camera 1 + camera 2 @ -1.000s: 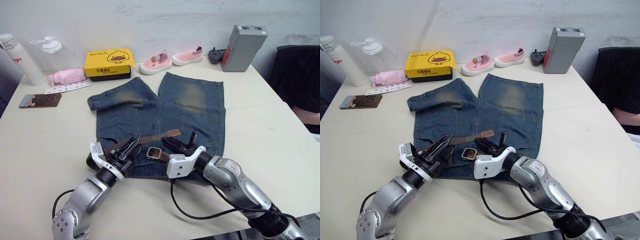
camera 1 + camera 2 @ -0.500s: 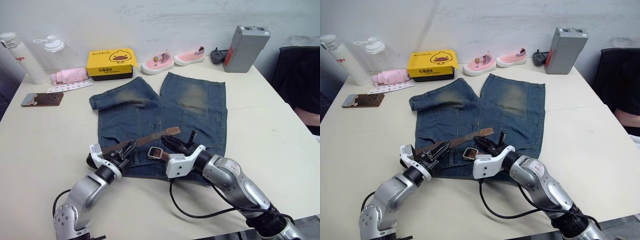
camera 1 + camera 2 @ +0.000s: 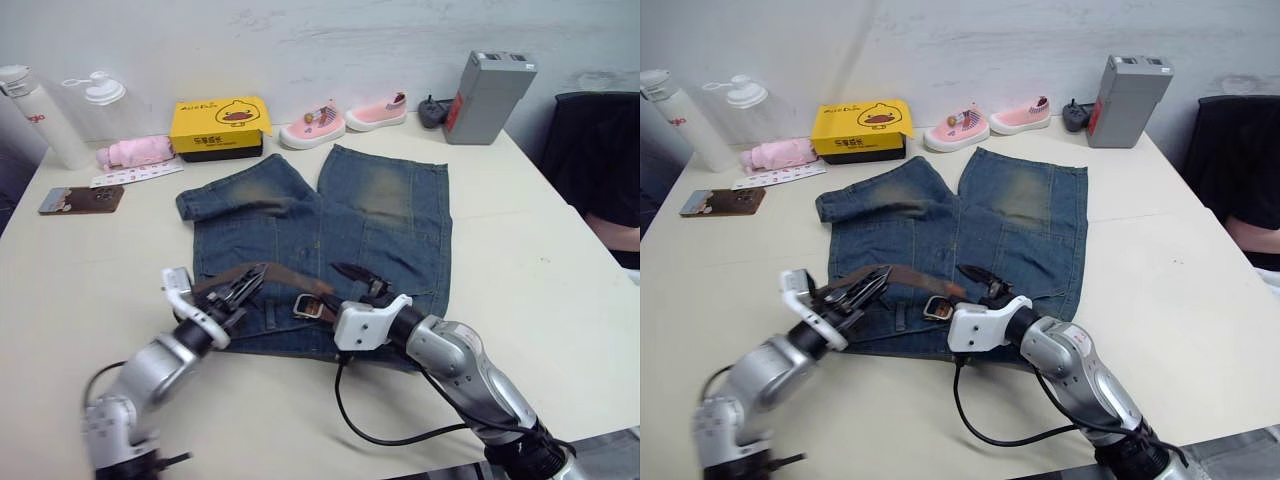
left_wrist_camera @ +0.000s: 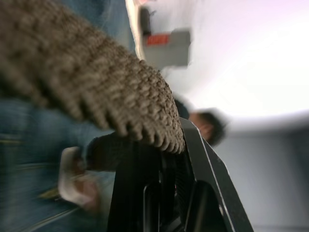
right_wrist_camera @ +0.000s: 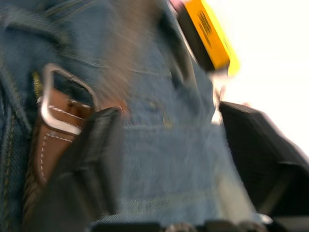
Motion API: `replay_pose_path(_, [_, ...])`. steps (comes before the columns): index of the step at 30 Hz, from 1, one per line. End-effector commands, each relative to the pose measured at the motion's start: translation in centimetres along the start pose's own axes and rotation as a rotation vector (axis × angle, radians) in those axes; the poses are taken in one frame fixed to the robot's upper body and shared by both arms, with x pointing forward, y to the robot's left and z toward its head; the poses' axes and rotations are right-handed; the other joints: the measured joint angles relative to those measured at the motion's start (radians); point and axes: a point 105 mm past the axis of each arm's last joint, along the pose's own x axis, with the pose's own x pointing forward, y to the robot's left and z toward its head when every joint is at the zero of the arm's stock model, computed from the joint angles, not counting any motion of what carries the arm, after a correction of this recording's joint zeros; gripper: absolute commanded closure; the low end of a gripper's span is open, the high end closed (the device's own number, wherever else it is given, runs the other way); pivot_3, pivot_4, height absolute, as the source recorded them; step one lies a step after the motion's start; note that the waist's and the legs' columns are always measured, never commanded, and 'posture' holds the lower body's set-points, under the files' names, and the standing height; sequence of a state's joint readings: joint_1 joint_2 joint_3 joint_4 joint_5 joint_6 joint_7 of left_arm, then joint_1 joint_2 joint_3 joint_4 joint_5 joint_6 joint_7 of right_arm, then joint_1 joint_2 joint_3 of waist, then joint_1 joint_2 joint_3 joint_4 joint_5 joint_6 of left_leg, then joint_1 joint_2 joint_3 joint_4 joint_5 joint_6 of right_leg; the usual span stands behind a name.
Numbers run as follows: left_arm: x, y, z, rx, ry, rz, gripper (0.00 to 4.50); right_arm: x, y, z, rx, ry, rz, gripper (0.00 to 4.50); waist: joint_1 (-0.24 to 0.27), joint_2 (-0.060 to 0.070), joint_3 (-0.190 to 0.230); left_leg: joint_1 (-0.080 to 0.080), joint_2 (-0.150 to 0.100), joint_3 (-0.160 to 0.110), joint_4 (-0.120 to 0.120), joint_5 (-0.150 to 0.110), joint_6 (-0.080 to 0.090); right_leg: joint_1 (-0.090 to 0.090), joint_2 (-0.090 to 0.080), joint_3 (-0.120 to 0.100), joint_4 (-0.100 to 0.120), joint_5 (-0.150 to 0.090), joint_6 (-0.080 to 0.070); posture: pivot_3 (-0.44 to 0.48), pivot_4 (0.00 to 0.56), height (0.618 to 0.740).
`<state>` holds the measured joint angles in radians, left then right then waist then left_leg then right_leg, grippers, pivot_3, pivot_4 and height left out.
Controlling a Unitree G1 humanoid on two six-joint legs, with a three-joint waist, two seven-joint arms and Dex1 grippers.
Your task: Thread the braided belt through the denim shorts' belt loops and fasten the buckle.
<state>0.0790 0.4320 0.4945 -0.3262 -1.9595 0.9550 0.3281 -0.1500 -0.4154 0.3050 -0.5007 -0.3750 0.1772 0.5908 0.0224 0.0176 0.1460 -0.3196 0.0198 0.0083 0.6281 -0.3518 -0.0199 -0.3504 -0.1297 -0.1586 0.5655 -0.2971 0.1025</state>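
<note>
Shorts (image 3: pixel 330 230): flat at counter centre, waistband toward near edge.
Belt (image 3: pixel 285 277): along waistband, buckle (image 3: pixel 306 307) mid-waistband.
Left gripper (image 3: pixel 237 291): jaws clenched on belt.
Right gripper (image 3: pixel 362 283): jaws parted, beside buckle, empty.
Risk: strap slipping free under pull; tip missing next loop.

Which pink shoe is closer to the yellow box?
The striped pink shoe sits nearer the yellow box. The plainer pink shoe lies farther off, toward the grey box.

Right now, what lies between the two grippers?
In the eye views, between the left gripper and right gripper: the braided belt with its buckle, on the denim shorts.
</note>
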Motion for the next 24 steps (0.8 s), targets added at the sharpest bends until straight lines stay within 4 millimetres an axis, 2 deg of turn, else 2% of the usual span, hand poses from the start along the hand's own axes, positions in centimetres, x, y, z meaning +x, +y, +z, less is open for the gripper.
replay_pose_path(1, [-3.1,0.3,1.4,0.078,0.050,0.027,4.50,-1.7,-0.5,1.2,0.209,-0.039,0.095,0.05,0.001,0.001,0.000,0.001,0.000,-0.001,0.000,0.000,0.000,-0.001,0.000,-0.001,0.000,0.000,0.000,0.000,0.150,0.706])
replay_pose_path(3, [-4.2,1.2,1.9,0.061,0.047,0.059,4.50,-2.3,-0.7,1.5,0.309,-0.054,0.142,0.05,0.003,0.001,0.000,0.001,0.000,-0.001,0.000,-0.001,0.000,-0.003,0.000,-0.001,0.001,0.000,-0.001,0.000,0.150,0.706])
replay_pose_path(7, [-4.9,2.6,2.5,0.016,0.009,0.106,4.50,-2.9,-1.0,1.6,0.388,-0.056,0.201,0.05,0.009,0.004,0.002,-0.001,-0.002,-0.003,0.000,-0.002,0.001,-0.006,-0.005,0.000,0.000,-0.001,-0.002,0.000,0.150,0.706])
replay_pose_path(13, [-5.6,3.4,3.6,0.005,-0.048,0.115,4.50,-3.2,-1.0,1.8,0.414,-0.044,0.226,0.05,0.004,0.004,0.002,-0.001,-0.001,-0.004,-0.001,-0.003,-0.001,-0.007,-0.005,0.002,0.000,-0.002,-0.004,0.000,0.150,0.706])
replay_pose_path(19, [-7.4,4.2,3.9,0.089,0.027,0.143,4.50,-3.2,-1.3,2.4,0.484,-0.069,0.232,0.05,0.001,0.004,0.002,0.000,0.000,-0.001,-0.002,-0.003,-0.001,-0.008,-0.003,0.000,0.001,-0.003,-0.005,0.000,0.150,0.706])
replay_pose_path(24, [-8.0,4.2,5.1,0.106,-0.010,0.125,4.50,-3.2,-1.2,2.4,0.507,-0.068,0.253,0.05,0.004,0.004,0.002,0.000,0.001,-0.001,-0.002,-0.004,-0.002,-0.009,-0.004,0.000,0.001,-0.003,-0.005,0.000,0.150,0.706])
